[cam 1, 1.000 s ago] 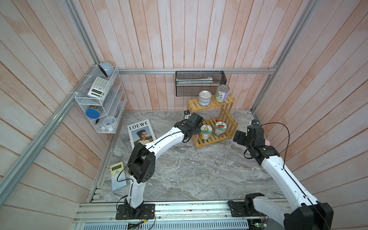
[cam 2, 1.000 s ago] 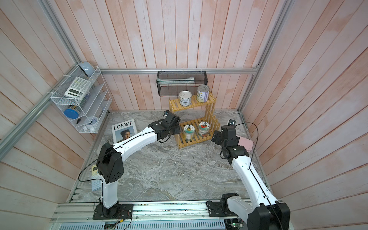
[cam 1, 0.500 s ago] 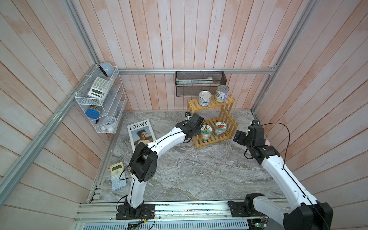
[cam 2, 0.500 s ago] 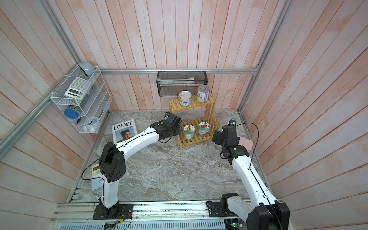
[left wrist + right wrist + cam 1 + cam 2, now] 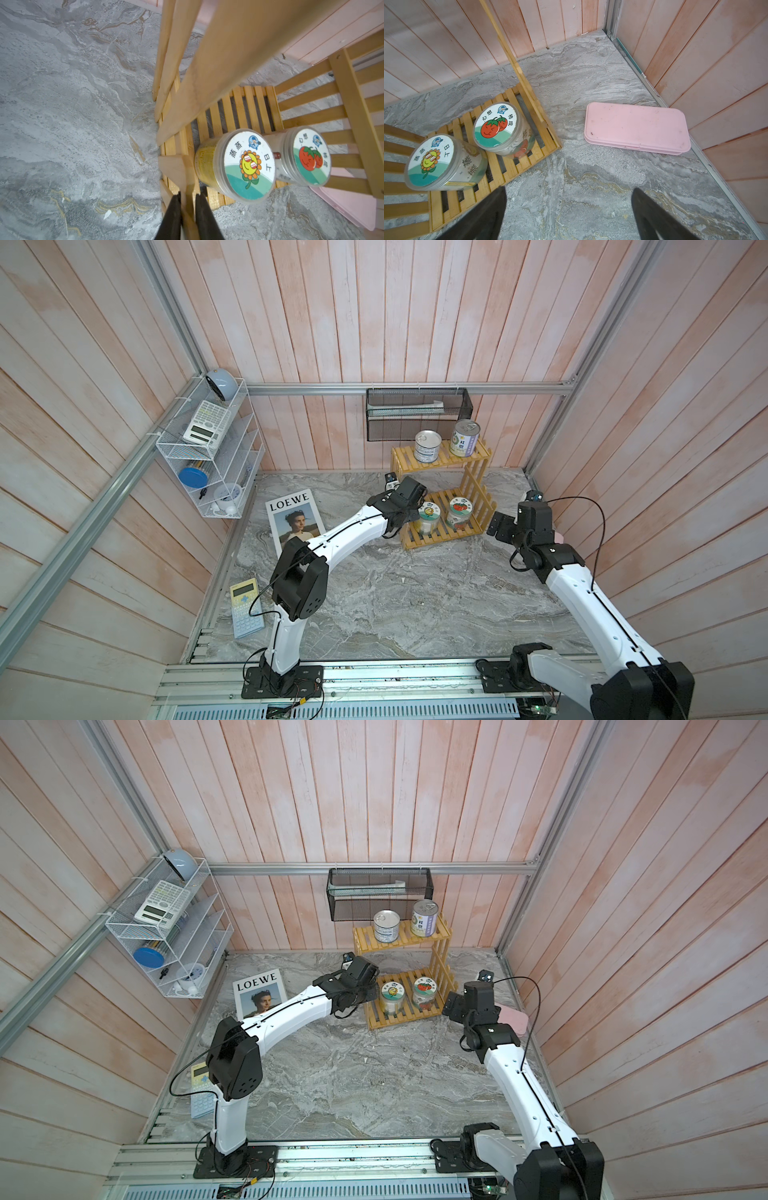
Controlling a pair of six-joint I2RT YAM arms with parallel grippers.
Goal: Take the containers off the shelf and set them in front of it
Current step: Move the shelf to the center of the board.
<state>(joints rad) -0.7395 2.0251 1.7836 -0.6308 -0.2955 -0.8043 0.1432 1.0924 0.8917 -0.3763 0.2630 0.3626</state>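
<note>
The yellowish slatted shelf (image 5: 473,489) stands at the back wall. On its top tier are a white-label can (image 5: 427,445) and a taller purple-label can (image 5: 464,438). Its lower tier holds a sunflower-lid jar (image 5: 247,164) and a tomato-lid jar (image 5: 309,158). My left gripper (image 5: 188,192) is shut on an upright slat at the shelf's left end, beside the sunflower jar. Off the lower tier's right end, my right gripper (image 5: 569,189) hangs open over bare floor with nothing between its fingers, the tomato jar (image 5: 496,126) nearest to it.
A pink flat case (image 5: 636,128) lies on the floor right of the shelf, by the side wall. A black mesh basket (image 5: 417,414) hangs just above the cans. A magazine (image 5: 295,516), a calculator (image 5: 246,608) and a white wire rack (image 5: 208,456) are at the left.
My left gripper has reached the shelf's left end and its jaws have closed on the slat. The right arm has stayed where it was, open.
</note>
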